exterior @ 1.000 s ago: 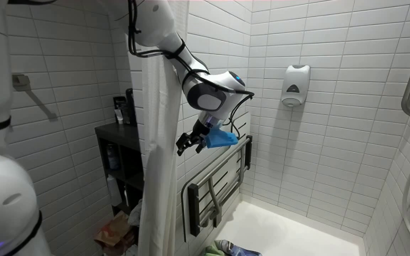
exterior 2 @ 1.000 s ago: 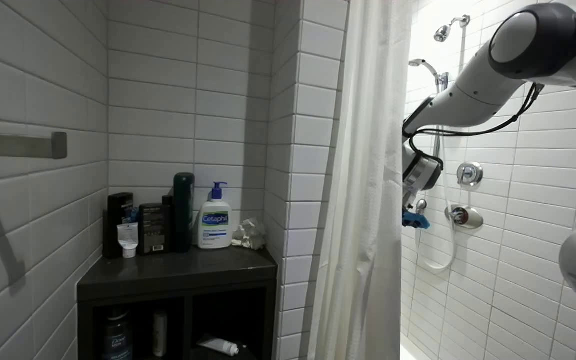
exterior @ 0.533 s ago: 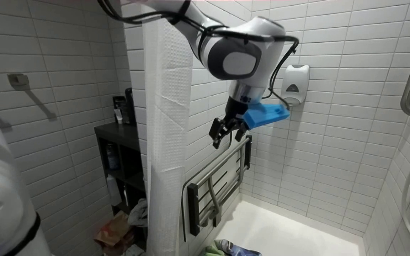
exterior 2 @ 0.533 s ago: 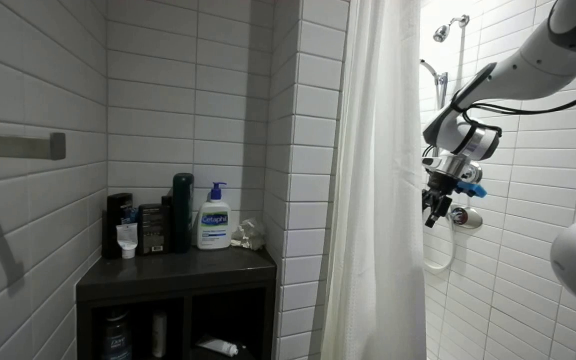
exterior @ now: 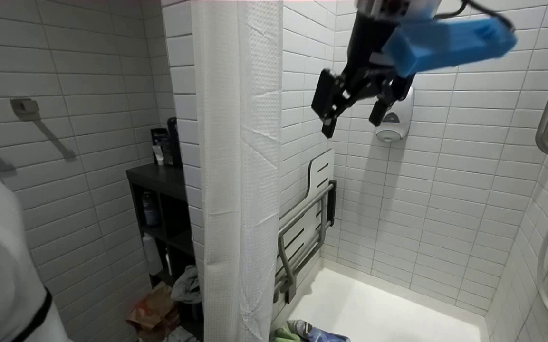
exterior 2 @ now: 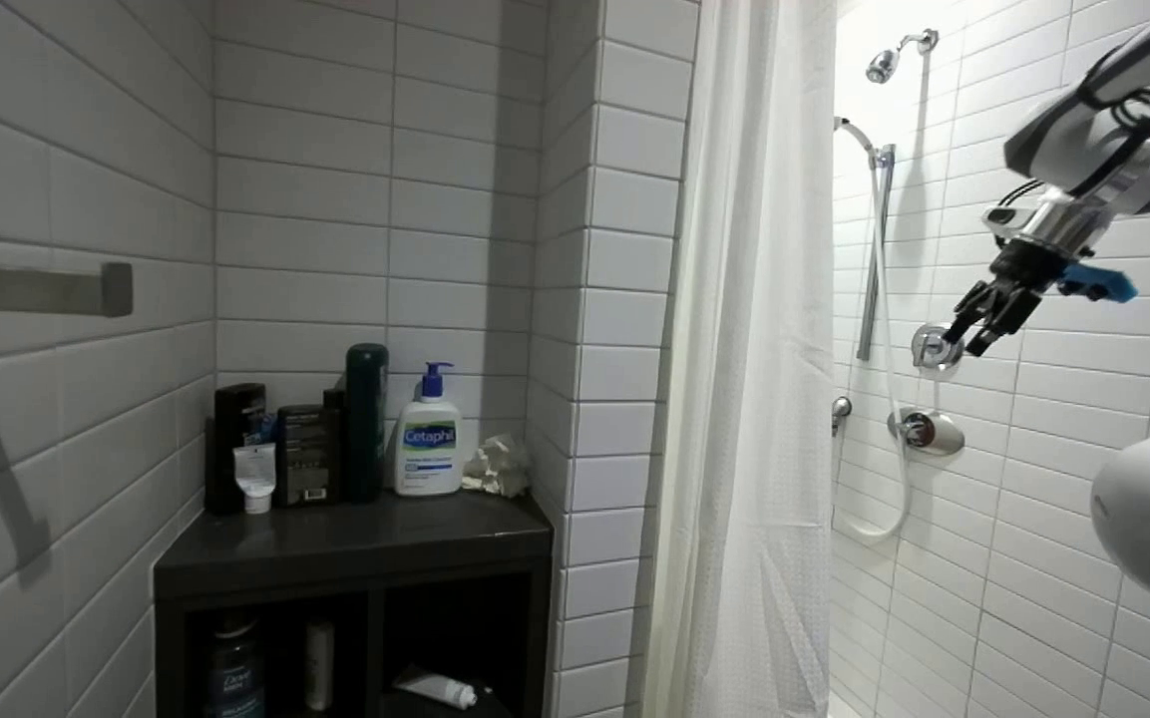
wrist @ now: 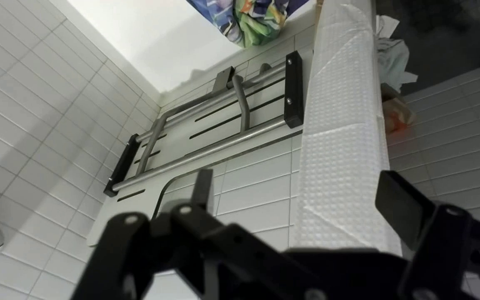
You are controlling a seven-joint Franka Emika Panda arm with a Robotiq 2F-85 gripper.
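Over the last second the gripper (exterior: 352,124) has lifted and swung away from the shower curtain (exterior: 238,166); in an exterior view where the curtain had hidden it, it now shows clear. Its jaws stand wide apart with nothing between them. The curtain hangs apart from them, in the way between the gripper and the dark shelf unit (exterior 2: 350,543), and in an exterior view it has spread further across, now hiding the near end of the folding seat (exterior: 302,228). My reading is that it hangs free, with nothing gripping it. The soap dispenser (exterior: 392,129) shows behind the gripper; how far off, I cannot tell. Crumpled fabric (exterior: 321,332) lies at the edge of the shower floor (exterior: 373,299), and a pump bottle (exterior 2: 428,449) stands on the shelf unit.
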